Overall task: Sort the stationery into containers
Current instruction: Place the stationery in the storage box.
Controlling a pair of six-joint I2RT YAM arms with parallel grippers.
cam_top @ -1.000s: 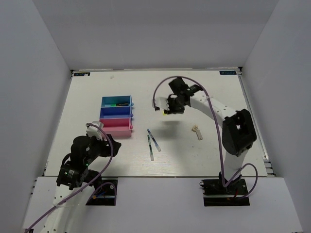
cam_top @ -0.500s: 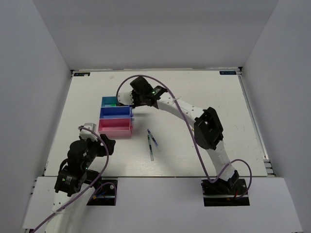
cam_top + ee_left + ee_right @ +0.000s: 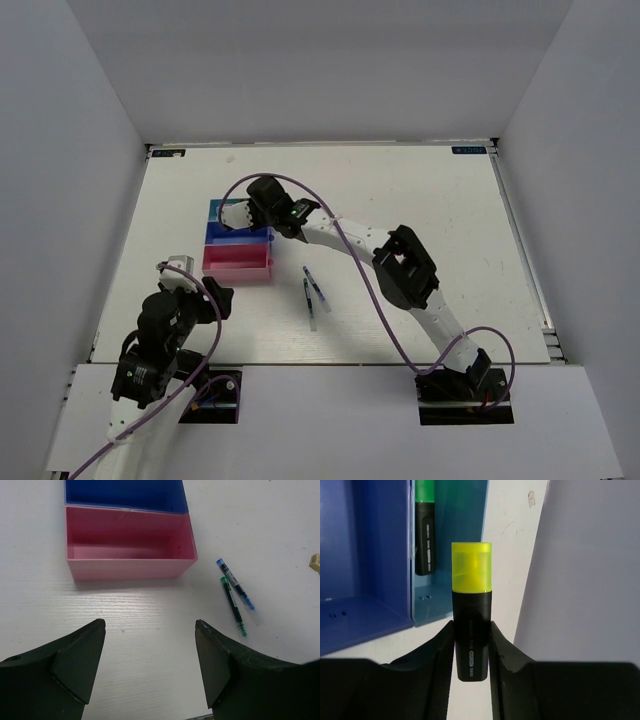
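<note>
My right gripper [image 3: 471, 626] is shut on the yellow-ended highlighter [image 3: 471, 605], held upright beside the light blue tray [image 3: 455, 540]. The green-ended highlighter [image 3: 425, 535] lies in that tray. In the top view the right gripper [image 3: 257, 200] hangs over the light blue tray [image 3: 220, 208]. The dark blue tray [image 3: 235, 232] and pink tray [image 3: 237, 262] sit in front of it; both look empty in the left wrist view. The blue pen [image 3: 235, 584], green pen [image 3: 232, 606] and cream piece [image 3: 315, 562] lie on the table. My left gripper [image 3: 150, 625] is open and empty, near the pink tray [image 3: 130, 545]. The purple-ended highlighter is not visible.
White walls enclose the table on three sides. The right arm [image 3: 400, 265] stretches diagonally across the table middle, above where the cream piece lies. The pens [image 3: 314, 293] lie just right of the pink tray.
My right arm has swung left from the table's middle to the light blue tray, carrying the yellow-ended highlighter. The left arm has drawn back slightly.
</note>
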